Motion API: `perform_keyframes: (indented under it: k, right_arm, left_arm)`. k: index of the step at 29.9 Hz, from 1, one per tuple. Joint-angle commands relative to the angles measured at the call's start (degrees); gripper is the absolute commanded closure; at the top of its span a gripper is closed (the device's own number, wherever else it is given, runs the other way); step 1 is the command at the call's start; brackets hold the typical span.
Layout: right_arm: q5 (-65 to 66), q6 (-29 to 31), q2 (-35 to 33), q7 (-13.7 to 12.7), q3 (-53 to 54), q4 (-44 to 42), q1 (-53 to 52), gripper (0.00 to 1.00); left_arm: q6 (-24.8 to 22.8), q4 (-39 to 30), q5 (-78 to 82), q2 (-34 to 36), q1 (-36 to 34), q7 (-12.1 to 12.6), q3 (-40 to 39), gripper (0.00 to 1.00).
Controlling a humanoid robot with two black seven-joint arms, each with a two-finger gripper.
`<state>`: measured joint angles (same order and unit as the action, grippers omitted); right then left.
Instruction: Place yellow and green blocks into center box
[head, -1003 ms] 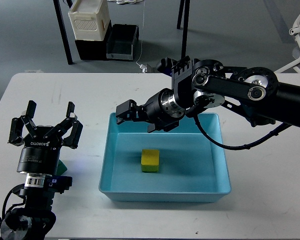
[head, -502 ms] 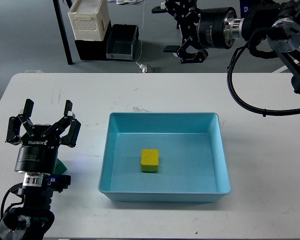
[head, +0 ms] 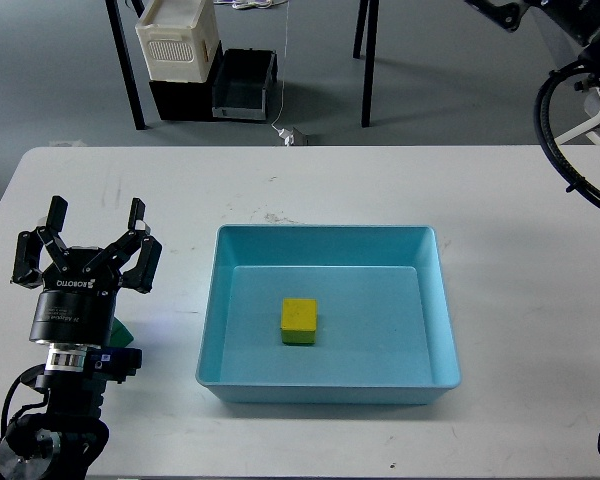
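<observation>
A yellow block (head: 300,316) lies inside the light blue box (head: 435,300) at the table's middle; its front face looks greenish. A green block (head: 123,329) lies on the table at the left, mostly hidden behind my left arm. My left gripper (head: 88,232) is open and empty, fingers pointing up, left of the box and just above the green block in the view. Of my right arm only a dark part (head: 508,10) and a cable (head: 552,120) show at the top right corner; its gripper is out of view.
The white table (head: 280,185) ends at its far edge; behind it on the floor stand a white crate (head: 178,38) on black bins (head: 242,82) and black table legs (head: 368,60).
My right arm has swung up and to the right, away from the box, and its gripper has left the view. The yellow block, box and left gripper have not moved.
</observation>
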<state>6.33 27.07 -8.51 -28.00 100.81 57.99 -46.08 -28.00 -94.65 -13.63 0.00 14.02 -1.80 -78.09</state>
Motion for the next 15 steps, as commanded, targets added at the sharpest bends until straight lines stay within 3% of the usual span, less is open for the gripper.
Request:
perform_keyframes:
  k: [1,7,15]
  right_arm:
    - [-0.6,-4.2,3.2,0.0,10.3,10.4,9.4,0.00]
    - [-0.9,-15.9,6.6,0.0,18.1,20.8,21.1,0.00]
    - [-8.4,-16.3,6.7,0.0,22.8,22.8,33.0,0.00]
  left_arm:
    - [0.0,-0.6,0.0,0.0,0.2,-0.1,0.0,0.00]
    - [0.0,-0.9,0.0,0.0,0.4,-0.1,-0.3,0.00]
    - [0.0,-0.9,0.2,0.0,2.8,-0.1,0.0,0.00]
